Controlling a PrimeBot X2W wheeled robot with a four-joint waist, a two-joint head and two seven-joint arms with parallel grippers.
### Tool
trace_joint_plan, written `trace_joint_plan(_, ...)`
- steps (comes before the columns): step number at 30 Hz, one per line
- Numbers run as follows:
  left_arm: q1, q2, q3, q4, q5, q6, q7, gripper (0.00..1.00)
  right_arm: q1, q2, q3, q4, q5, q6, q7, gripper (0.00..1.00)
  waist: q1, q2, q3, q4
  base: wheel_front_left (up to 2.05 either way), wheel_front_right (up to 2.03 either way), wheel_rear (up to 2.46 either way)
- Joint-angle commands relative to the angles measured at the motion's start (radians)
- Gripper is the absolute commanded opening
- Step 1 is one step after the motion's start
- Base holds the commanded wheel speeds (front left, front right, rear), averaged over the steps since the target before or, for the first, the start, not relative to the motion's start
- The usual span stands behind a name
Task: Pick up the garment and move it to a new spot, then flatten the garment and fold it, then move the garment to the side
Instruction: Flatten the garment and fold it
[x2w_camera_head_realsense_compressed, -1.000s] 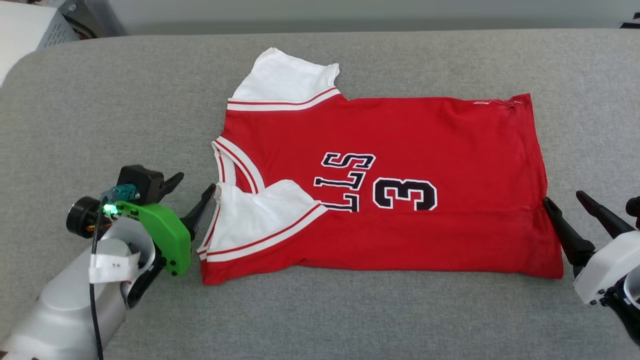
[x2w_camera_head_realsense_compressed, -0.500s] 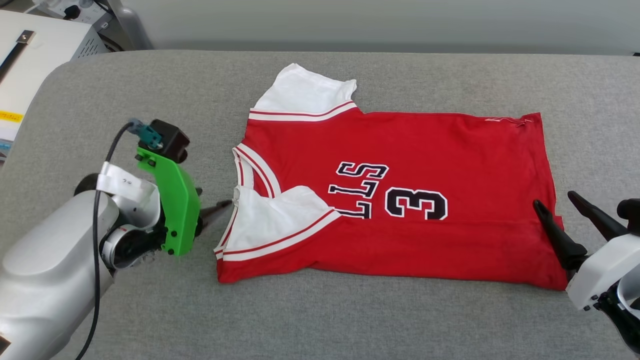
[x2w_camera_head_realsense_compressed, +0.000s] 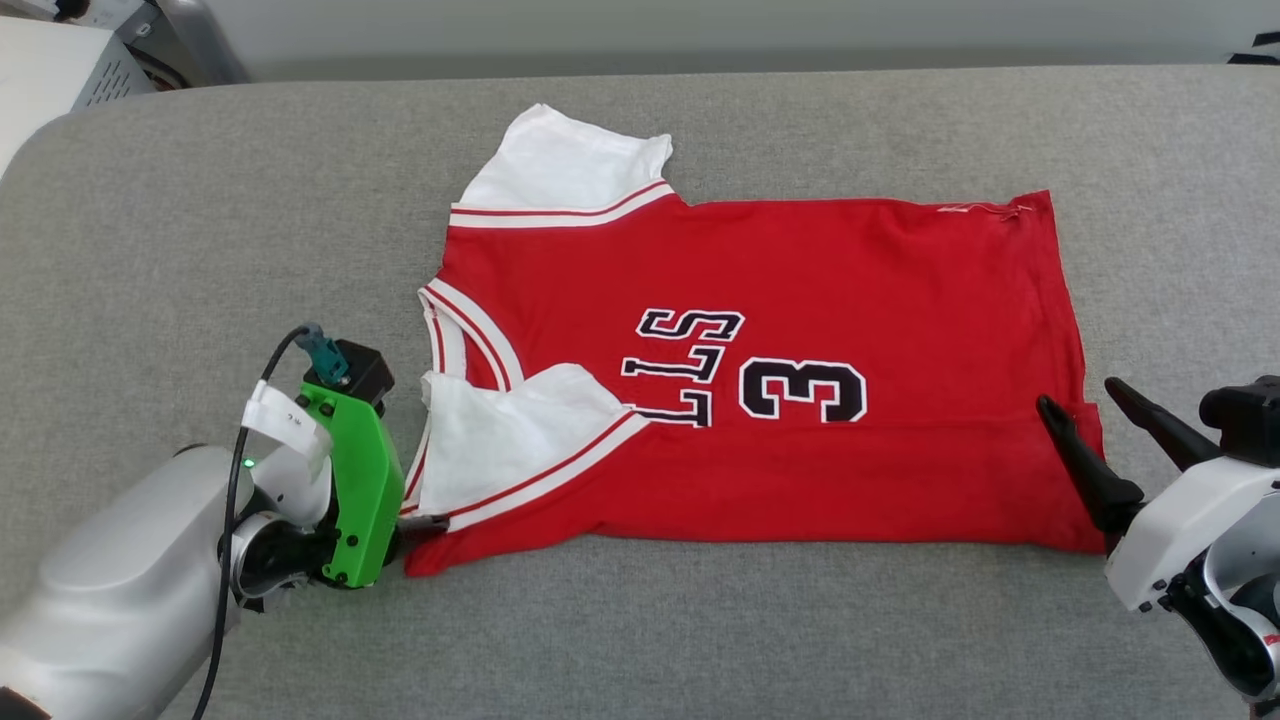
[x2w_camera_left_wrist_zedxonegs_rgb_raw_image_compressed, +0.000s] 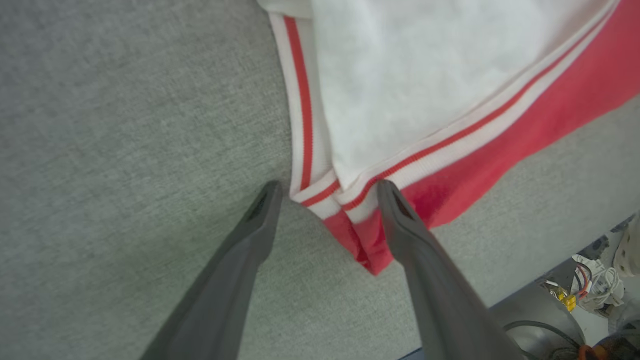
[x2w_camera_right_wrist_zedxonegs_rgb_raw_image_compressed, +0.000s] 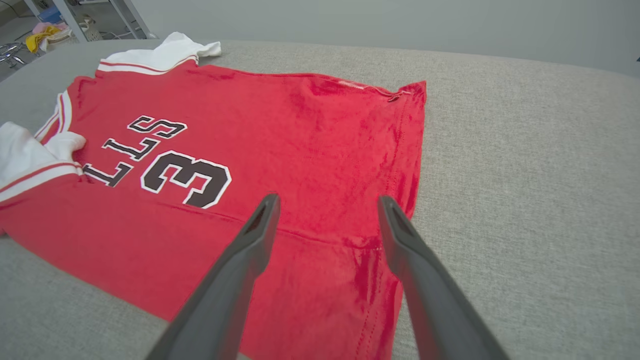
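The garment (x2w_camera_head_realsense_compressed: 800, 270) is a red jersey with white sleeves and black letters. It lies flat on the grey padded surface (x2w_camera_head_realsense_compressed: 200, 250), collar to the left, with its near part folded over. My left gripper (x2w_camera_head_realsense_compressed: 412, 517) is at the near-left corner. In the left wrist view the left gripper (x2w_camera_left_wrist_zedxonegs_rgb_raw_image_compressed: 327, 187) is open and straddles the striped shoulder corner of the garment (x2w_camera_left_wrist_zedxonegs_rgb_raw_image_compressed: 425, 90). My right gripper (x2w_camera_head_realsense_compressed: 1078, 394) stands open at the right hem. In the right wrist view the right gripper (x2w_camera_right_wrist_zedxonegs_rgb_raw_image_compressed: 328, 197) is spread over the hem of the garment (x2w_camera_right_wrist_zedxonegs_rgb_raw_image_compressed: 300, 135), holding nothing.
A white cabinet (x2w_camera_head_realsense_compressed: 50, 60) stands beyond the surface's far-left corner. Shelving legs and a yellow cloth (x2w_camera_right_wrist_zedxonegs_rgb_raw_image_compressed: 40, 35) lie past that end. Cables and robot parts (x2w_camera_left_wrist_zedxonegs_rgb_raw_image_compressed: 590, 290) hang below the near edge. Grey surface extends on all sides of the garment.
My left gripper has swung from beside the collar down to the garment's near-left corner. The right gripper has edged left over the hem. The head camera has shifted.
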Motion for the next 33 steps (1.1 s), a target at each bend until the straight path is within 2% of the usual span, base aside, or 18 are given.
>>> trace_joint_plan(1, 0.039, -0.022, -0.034, 0.042, 0.009, -0.002, -0.005, 1.0, -0.029, 0.005, 0.013, 0.012, 0.005, -0.001, -0.013, 1.0, 0.0, 0.0, 0.024, -0.017, 0.0, 0.0, 0.0)
trace_joint_plan(7, 0.069, -0.066, -0.079, 0.114, 0.037, -0.005, -0.04, 1.0, -0.051, 0.009, 0.035, 0.033, 0.009, -0.001, -0.022, 1.0, 0.0, 0.0, 0.03, -0.026, 0.0, 0.0, 0.0)
trace_joint_plan(8, 0.071, -0.071, -0.086, 0.118, 0.044, -0.006, -0.052, 0.91, -0.055, 0.006, 0.036, 0.035, 0.01, -0.001, -0.023, 1.0, 0.0, 0.0, 0.028, -0.027, 0.0, 0.0, 0.0)
trace_joint_plan(9, 0.071, -0.075, -0.089, 0.122, 0.049, -0.006, -0.064, 0.02, -0.057, 0.002, 0.035, 0.037, 0.01, -0.001, -0.023, 1.0, 0.0, 0.0, 0.025, -0.026, 0.0, 0.0, 0.0)
trace_joint_plan(13, 0.066, -0.074, -0.085, 0.13, 0.053, -0.007, -0.13, 0.0, -0.073, -0.026, 0.021, 0.028, 0.011, -0.001, -0.016, 1.0, 0.0, 0.0, 0.007, -0.022, 0.0, 0.0, 0.0)
trace_joint_plan(17, 0.048, -0.054, -0.074, 0.101, 0.068, -0.007, -0.229, 0.0, -0.095, -0.083, -0.003, -0.001, 0.011, -0.001, 0.037, 1.0, 0.0, 0.0, -0.012, -0.017, 0.0, 0.0, 0.0)
trace_joint_plan(22, 0.036, -0.015, -0.055, 0.036, 0.088, -0.007, -0.319, 0.0, -0.119, -0.193, 0.004, -0.064, 0.048, -0.001, 0.203, 1.0, 0.0, 0.0, -0.022, -0.007, 0.0, 0.0, 0.0)
trace_joint_plan(27, 0.044, 0.02, -0.051, -0.049, 0.113, 0.025, -0.349, 0.0, -0.131, -0.28, 0.045, -0.114, 0.133, -0.001, 0.423, 1.0, 0.0, 0.0, -0.021, 0.004, 0.0, 0.0, 0.0)
trace_joint_plan(33, 0.049, 0.04, -0.054, -0.136, 0.137, 0.067, -0.353, 0.0, -0.134, -0.293, 0.102, -0.08, 0.183, -0.001, 0.586, 1.0, 0.0, 0.0, -0.003, 0.024, 0.0, 0.0, 0.0)
